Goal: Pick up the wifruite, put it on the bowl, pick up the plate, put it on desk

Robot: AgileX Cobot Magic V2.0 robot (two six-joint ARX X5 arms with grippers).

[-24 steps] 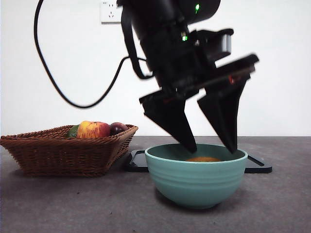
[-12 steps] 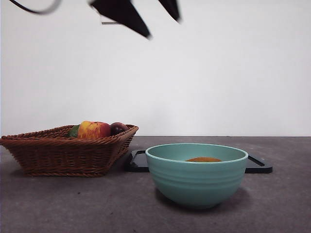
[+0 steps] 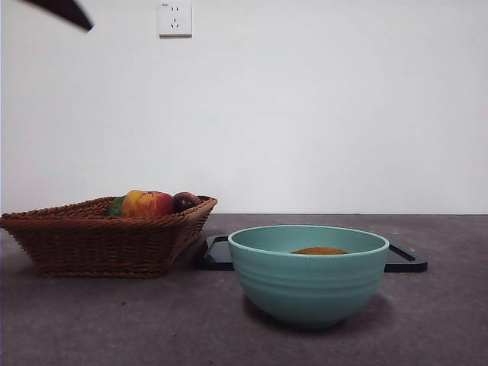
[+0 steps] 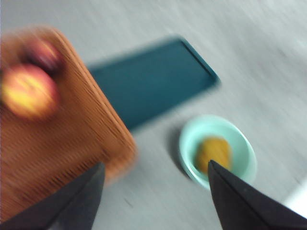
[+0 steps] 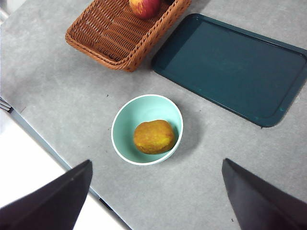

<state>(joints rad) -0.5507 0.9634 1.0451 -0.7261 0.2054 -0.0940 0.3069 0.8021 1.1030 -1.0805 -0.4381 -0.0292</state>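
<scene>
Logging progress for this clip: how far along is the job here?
Done: the wifruite lies in the bowl. In hand: nothing; left gripper and right gripper are both open and empty, high above the desk. Left: the plate step; the dark tray lies untouched.

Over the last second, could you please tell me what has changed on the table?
The left tool, open, rose out of the deep teal-green bowl and withdrew up-left, leaving the small brown fruit inside. Bowl, brown wicker basket and dark flat tray stayed put.
</scene>
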